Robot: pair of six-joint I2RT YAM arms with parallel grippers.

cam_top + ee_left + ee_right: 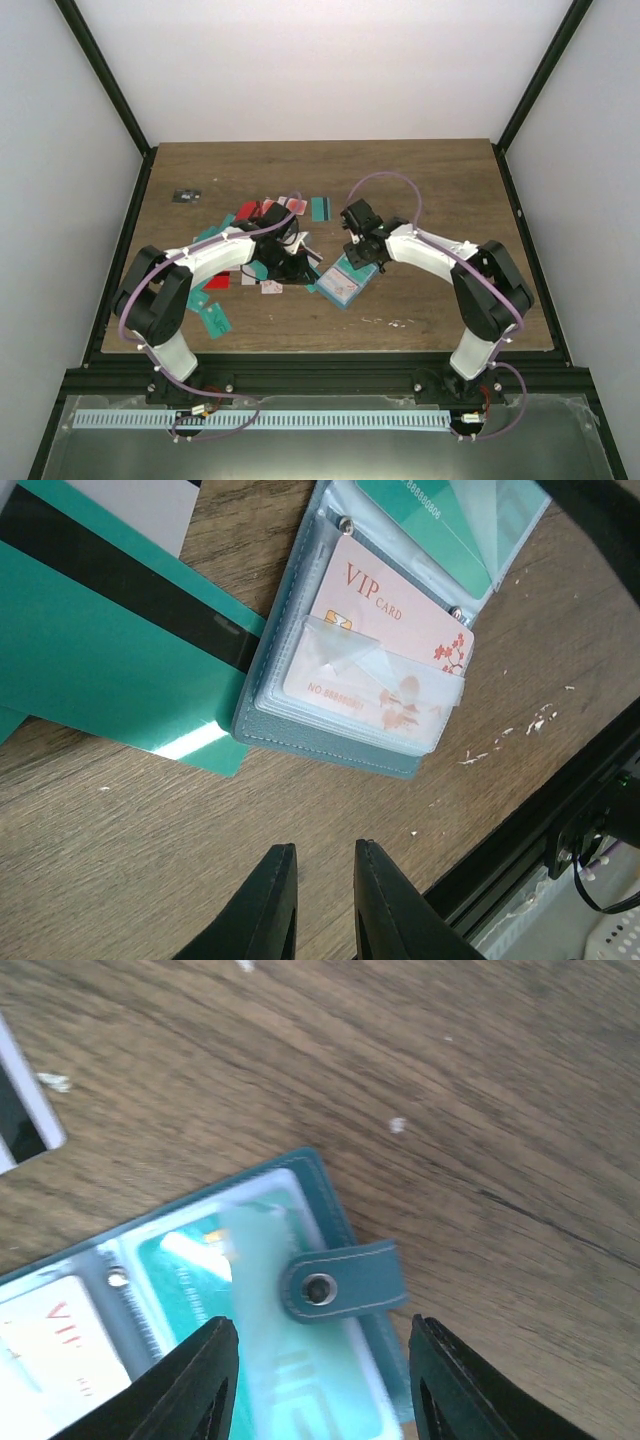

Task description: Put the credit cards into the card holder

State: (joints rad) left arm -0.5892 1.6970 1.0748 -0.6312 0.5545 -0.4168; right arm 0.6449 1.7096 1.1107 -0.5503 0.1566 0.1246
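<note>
Right tool (320, 1322) straddles the open card holder (290, 1380).

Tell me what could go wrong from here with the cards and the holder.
1. The right gripper is open over the holder, close by its tab; closing there might snag the tab and drag the holder or flip it shut.
2. The clear pocket film over the VIP card looks creased, so another card could jam.
3. A teal card lies against the holder's edge; any shift might push it.
</note>
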